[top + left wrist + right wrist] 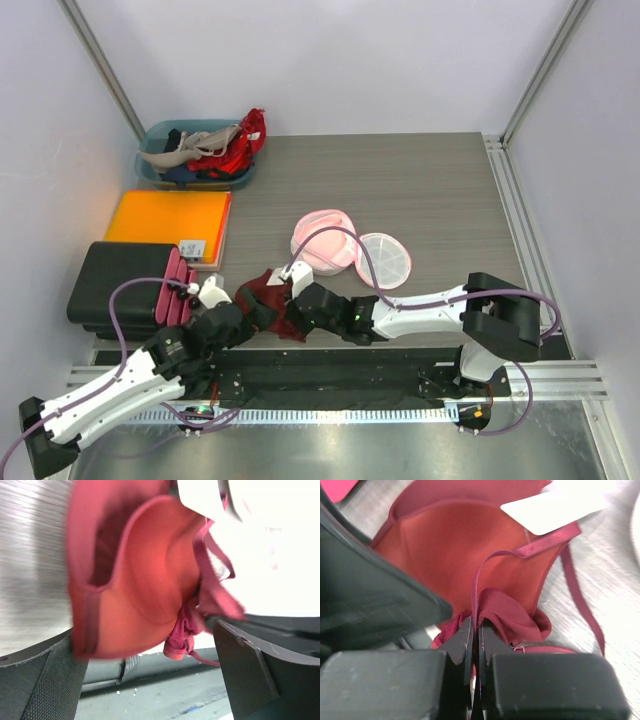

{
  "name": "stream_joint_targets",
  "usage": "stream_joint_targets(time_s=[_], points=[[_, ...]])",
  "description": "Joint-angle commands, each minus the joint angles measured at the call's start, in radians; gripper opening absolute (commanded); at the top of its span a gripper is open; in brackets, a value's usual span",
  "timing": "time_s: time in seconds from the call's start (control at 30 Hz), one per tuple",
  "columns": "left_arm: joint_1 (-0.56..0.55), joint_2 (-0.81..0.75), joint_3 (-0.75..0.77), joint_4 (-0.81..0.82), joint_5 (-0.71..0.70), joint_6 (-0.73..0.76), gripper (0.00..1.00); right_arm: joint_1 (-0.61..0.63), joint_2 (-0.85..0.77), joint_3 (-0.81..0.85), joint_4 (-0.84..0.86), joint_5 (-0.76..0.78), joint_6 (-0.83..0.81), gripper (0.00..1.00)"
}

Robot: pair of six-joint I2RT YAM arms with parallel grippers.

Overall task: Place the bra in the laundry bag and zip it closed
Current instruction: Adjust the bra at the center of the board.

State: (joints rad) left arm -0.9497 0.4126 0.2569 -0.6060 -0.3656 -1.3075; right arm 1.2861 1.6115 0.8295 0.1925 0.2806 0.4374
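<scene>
A dark red bra lies bunched at the table's near edge between my two grippers. My right gripper is shut on it. In the right wrist view the jaws pinch a fold of fabric and a thin strap of the bra. My left gripper stands open, its fingers wide apart beside the bra's cup, which hangs between them. The laundry bag, a round white mesh pouch with pink trim, lies open behind the bra, its flap spread to the right.
A teal bin of clothes sits at the back left. In front of it lie an orange folder and a black case with pink items beside it. A metal rail runs along the near edge.
</scene>
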Motion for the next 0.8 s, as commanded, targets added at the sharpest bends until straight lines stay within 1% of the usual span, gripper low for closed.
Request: stream_joint_targets(time_s=[0.0, 0.13, 0.27, 0.37, 0.47, 0.5, 0.6, 0.73, 0.77], points=[[-0.004, -0.043, 0.106, -0.247, -0.133, -0.099, 1.00, -0.016, -0.036, 0.011, -0.001, -0.127, -0.038, 0.06], [-0.004, 0.001, 0.171, -0.381, -0.235, -0.166, 1.00, -0.037, -0.047, 0.003, -0.011, -0.168, -0.052, 0.08], [-0.004, 0.118, 0.240, -0.423, -0.279, -0.208, 1.00, -0.059, -0.052, 0.005, -0.013, -0.204, -0.058, 0.09], [-0.006, 0.213, 0.251, -0.414, -0.311, -0.194, 1.00, -0.064, -0.039, 0.017, -0.018, -0.236, -0.069, 0.10], [-0.003, 0.267, 0.228, -0.309, -0.351, -0.138, 1.00, -0.070, -0.038, 0.020, -0.013, -0.248, -0.071, 0.10], [-0.003, 0.275, 0.217, -0.226, -0.352, -0.077, 1.00, -0.073, -0.036, 0.019, -0.011, -0.254, -0.071, 0.10], [-0.003, 0.276, 0.164, -0.063, -0.343, 0.090, 1.00, -0.083, -0.050, 0.005, -0.013, -0.265, -0.071, 0.10], [-0.001, 0.241, 0.118, 0.035, -0.319, 0.224, 1.00, -0.102, -0.078, -0.023, -0.010, -0.268, -0.066, 0.10], [-0.001, 0.229, 0.107, 0.049, -0.306, 0.237, 1.00, -0.103, -0.085, -0.032, -0.007, -0.302, -0.065, 0.10]])
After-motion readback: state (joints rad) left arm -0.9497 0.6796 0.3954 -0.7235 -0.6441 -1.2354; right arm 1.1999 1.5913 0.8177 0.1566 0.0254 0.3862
